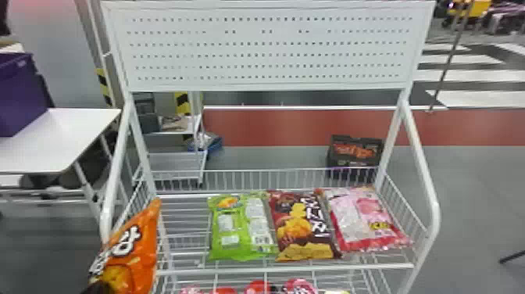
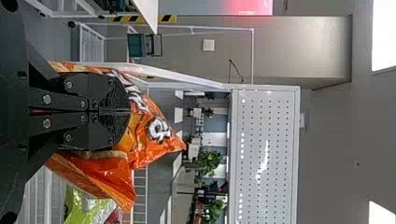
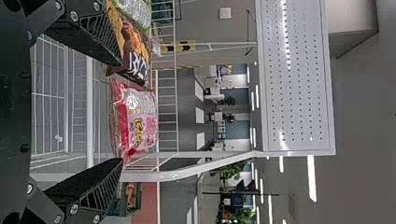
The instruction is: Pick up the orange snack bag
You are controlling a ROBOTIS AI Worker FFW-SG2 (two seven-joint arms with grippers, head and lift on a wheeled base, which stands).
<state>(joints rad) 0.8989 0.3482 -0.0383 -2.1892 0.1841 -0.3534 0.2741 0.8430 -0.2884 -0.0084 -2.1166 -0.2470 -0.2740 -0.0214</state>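
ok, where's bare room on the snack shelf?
Bare: wire shelf between left side mesh and green bag; orange bag hides its front-left corner. Crowded: right of that, green bag, brown bag, pink bag side by side.

Open bay on the wire shelf [image 1: 183, 223], left of the green bag [image 1: 218, 246], reachable over the front rail [image 1: 281, 269]. Rest of that deck is blocked by green, brown [image 1: 289, 234] and pink [image 1: 351, 223] bags side by side. Watch the back fence [image 1: 254, 180], perforated panel [image 1: 269, 51] above, and left post [image 1: 117, 156], partly behind the orange snack bag [image 1: 136, 250].
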